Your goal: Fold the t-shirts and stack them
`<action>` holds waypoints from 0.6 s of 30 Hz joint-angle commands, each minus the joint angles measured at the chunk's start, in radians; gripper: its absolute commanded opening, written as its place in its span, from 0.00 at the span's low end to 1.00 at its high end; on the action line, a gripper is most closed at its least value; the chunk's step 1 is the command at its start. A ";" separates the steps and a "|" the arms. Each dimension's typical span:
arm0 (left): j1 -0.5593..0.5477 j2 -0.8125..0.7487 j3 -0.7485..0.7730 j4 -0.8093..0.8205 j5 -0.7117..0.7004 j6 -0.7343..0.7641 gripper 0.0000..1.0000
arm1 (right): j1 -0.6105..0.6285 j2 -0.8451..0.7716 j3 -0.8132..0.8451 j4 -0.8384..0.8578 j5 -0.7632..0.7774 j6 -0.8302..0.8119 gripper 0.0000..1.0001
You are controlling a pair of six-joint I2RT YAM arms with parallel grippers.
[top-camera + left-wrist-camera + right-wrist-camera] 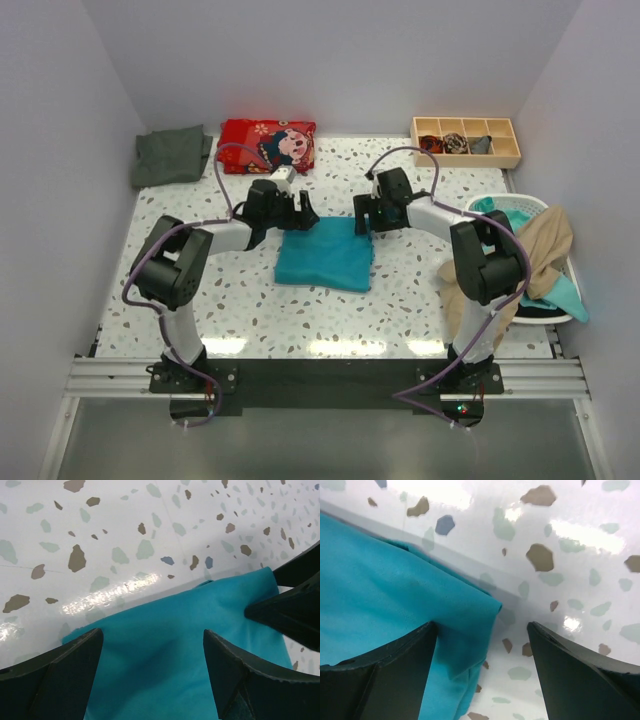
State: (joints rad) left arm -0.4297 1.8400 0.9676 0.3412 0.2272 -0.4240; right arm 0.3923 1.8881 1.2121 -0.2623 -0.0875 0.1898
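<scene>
A bright teal t-shirt point(325, 256) lies folded into a small rectangle at the table's middle. My left gripper point(300, 214) is open above its far left corner; the teal cloth point(165, 645) lies between and below the fingers. My right gripper point(366, 216) is open above its far right corner; that corner of the cloth point(470, 605) lies by the left finger. A dark grey-green t-shirt point(172, 154) lies at the far left corner. A beige t-shirt point(535, 250) hangs over the white basket point(510, 204) on the right.
A red printed cushion point(267, 143) lies at the back, left of centre. A wooden divider tray point(465, 140) with small dark bundles stands at the back right. More teal cloth point(563, 290) lies in the basket. White walls enclose the table on three sides.
</scene>
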 commanded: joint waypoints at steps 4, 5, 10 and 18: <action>0.063 0.088 -0.007 0.119 0.055 0.030 0.86 | -0.047 0.006 0.007 0.046 0.011 -0.009 0.79; 0.066 0.093 -0.006 0.122 0.058 0.030 0.86 | -0.049 -0.001 0.004 0.046 0.018 -0.009 0.79; 0.083 0.065 0.000 0.140 0.066 0.024 0.87 | -0.049 -0.092 -0.025 0.051 0.072 -0.026 0.79; 0.083 -0.114 0.036 0.023 0.028 0.014 0.88 | -0.050 -0.284 -0.025 -0.052 0.155 -0.029 0.80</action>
State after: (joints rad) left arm -0.3534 1.8694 0.9668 0.3981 0.2779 -0.4252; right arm 0.3458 1.6970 1.1633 -0.2634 -0.0017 0.1707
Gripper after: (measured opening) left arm 0.873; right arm 0.797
